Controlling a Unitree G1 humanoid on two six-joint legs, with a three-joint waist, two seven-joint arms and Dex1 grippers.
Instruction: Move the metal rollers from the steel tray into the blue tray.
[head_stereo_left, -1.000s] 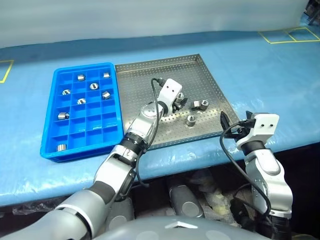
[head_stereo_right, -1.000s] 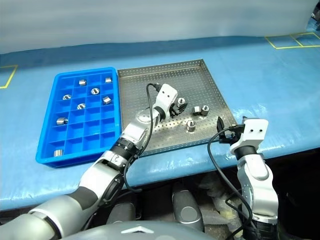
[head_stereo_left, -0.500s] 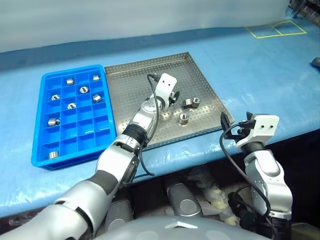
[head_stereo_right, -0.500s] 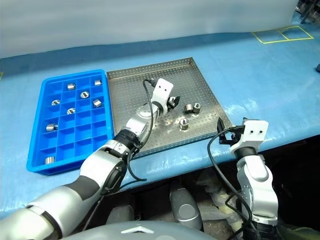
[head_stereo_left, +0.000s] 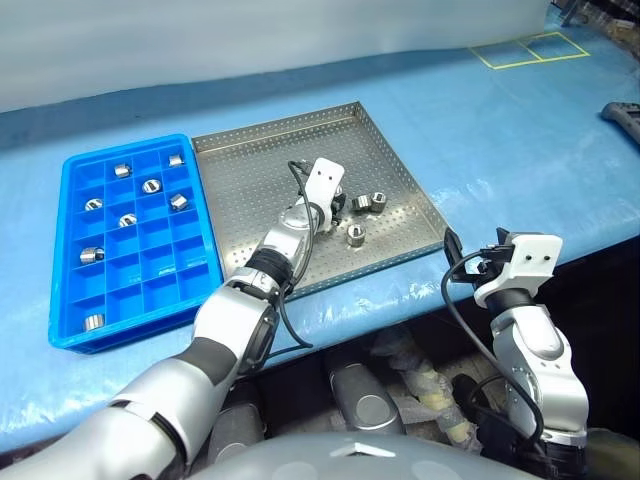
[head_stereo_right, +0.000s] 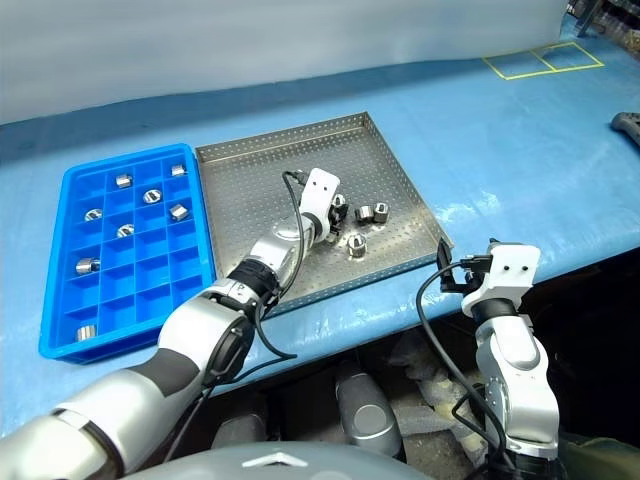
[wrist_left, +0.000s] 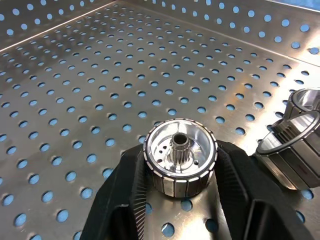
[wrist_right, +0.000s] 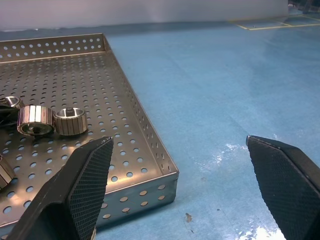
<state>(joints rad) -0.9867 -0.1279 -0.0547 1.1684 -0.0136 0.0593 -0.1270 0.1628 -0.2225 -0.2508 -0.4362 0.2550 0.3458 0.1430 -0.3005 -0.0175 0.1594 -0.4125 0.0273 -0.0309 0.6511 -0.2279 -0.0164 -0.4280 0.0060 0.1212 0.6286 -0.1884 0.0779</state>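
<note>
The steel tray (head_stereo_left: 300, 150) lies mid-table, and the blue tray (head_stereo_left: 160, 295) sits against its left side with several metal rollers (head_stereo_left: 151, 186) in its compartments. My left gripper (wrist_left: 180, 167) reaches into the steel tray and is shut on one metal roller (wrist_left: 180, 150). That roller stands on the perforated floor, pressed by a black finger (wrist_left: 127, 185) on each side. A pair of rollers (head_stereo_left: 370, 201) lies just to its right, and another roller (head_stereo_left: 356, 235) lies nearer the front rim. My right gripper (wrist_right: 175, 200) hangs open over the table's front edge, off the steel tray's near right corner.
A blue cover (head_stereo_left: 500, 150) spreads over the whole table. Yellow tape squares (head_stereo_left: 520, 48) mark its far right corner. A dark object (head_stereo_left: 622, 110) lies at the right edge. The right wall of the steel tray (wrist_right: 150, 185) stands close to the left of my right gripper.
The whole picture has shifted as the camera turned right. My left gripper has closed its fingers onto the roller that stood between them. The right arm has moved a little.
</note>
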